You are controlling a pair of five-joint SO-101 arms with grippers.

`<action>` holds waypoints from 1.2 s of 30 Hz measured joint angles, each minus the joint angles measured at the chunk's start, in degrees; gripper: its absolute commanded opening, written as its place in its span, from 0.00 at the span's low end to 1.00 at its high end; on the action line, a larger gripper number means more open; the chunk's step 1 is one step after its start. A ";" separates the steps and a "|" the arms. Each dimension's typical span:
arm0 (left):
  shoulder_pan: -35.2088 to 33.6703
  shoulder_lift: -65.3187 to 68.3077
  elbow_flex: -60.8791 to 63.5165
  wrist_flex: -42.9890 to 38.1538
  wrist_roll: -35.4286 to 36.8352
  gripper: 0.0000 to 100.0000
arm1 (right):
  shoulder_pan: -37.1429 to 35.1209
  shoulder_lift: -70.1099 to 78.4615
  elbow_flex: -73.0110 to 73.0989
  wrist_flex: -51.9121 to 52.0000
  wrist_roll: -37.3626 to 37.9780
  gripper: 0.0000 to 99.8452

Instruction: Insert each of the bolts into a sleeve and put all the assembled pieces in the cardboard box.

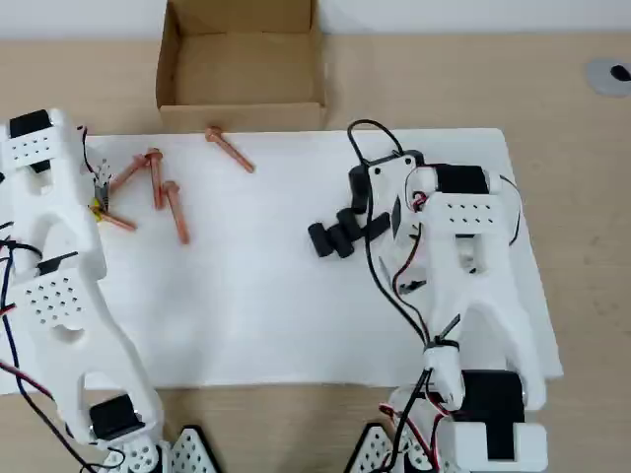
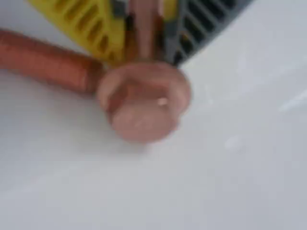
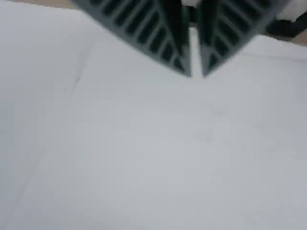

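Within the left claw (image 2: 144, 53), a bolt (image 2: 144, 103), its shank half hidden

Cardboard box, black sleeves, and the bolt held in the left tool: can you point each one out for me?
cardboard box (image 1: 242, 69), high view, on its bare floor.
black sleeves (image 1: 340, 241), high view, on one sleeve in the cluster.
held bolt (image 2: 144, 103), left wrist view, on its round head.

The left gripper (image 2: 144, 45) is low over a white sheet (image 2: 216, 182). A copper-coloured bolt (image 2: 144, 103) sits between its yellow finger (image 2: 91, 28) and grey finger (image 2: 201, 24), round head toward the camera. The blur makes the grip hard to judge, but the fingers seem clamped on the shank. A second bolt (image 2: 43, 62) lies on the sheet, touching the head.
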 measured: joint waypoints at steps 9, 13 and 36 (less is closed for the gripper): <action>0.53 -0.79 -4.84 10.73 -14.59 0.00 | 0.00 0.00 0.00 -0.53 0.00 0.01; 2.02 -5.80 -3.16 12.31 -26.20 0.00 | 0.00 0.00 0.00 -0.53 0.00 0.01; 11.78 -79.56 52.57 -2.11 -53.54 0.01 | -11.52 0.00 -14.24 -2.90 14.42 0.01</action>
